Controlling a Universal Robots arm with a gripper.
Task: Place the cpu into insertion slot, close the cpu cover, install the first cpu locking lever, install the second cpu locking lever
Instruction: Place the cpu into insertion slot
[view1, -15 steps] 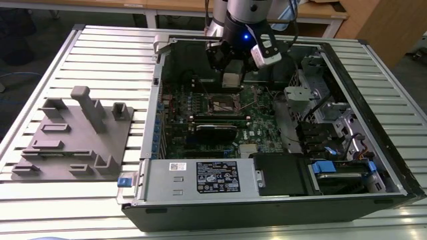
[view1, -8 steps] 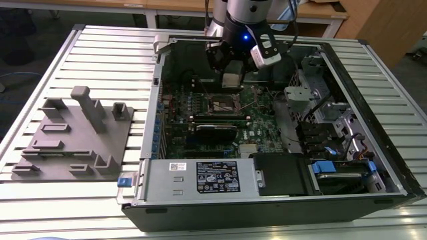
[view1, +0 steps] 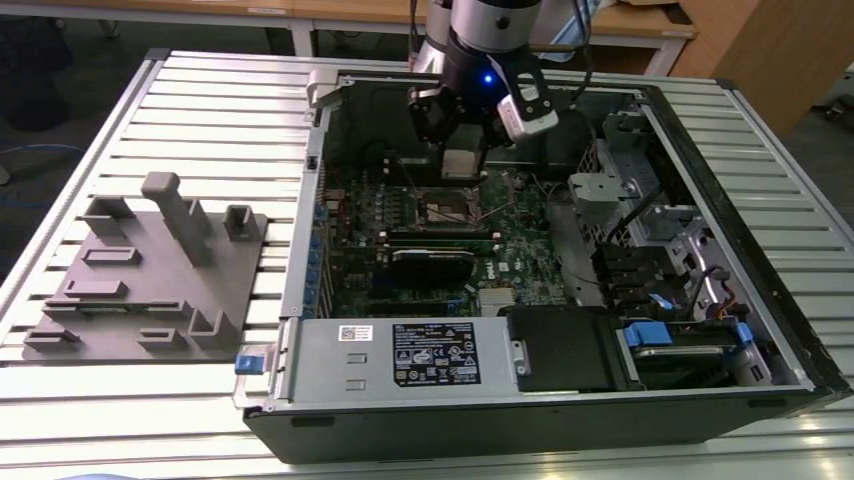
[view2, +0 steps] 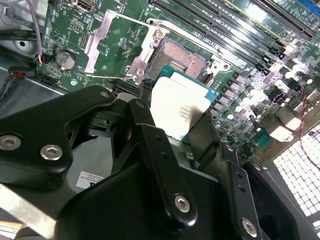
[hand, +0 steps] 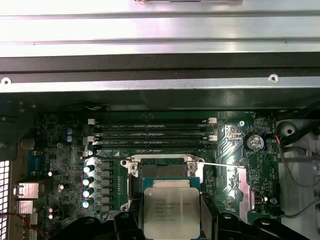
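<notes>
My gripper (view1: 461, 163) is shut on the cpu (view1: 459, 160), a small square chip with a silver-grey top. It hangs just above the green board, inside the open computer case. In both wrist views the cpu (hand: 171, 210) (view2: 179, 106) sits between the black fingers (hand: 131, 223), close beside the insertion slot (hand: 163, 170) (view2: 183, 56) and not in it. The slot (view1: 453, 208) lies bare, its dark pin field showing. The cpu cover (view2: 106, 44) (hand: 234, 184) is swung open to one side of the slot. A thin locking lever (hand: 222, 164) stands raised across it.
Long black memory slots (hand: 152, 135) run next to the socket. A grey labelled power-supply box (view1: 400, 355) and drive bays (view1: 667, 340) fill the case's near side. A grey fixture block (view1: 147, 285) stands on the slatted table at the exterior view's left.
</notes>
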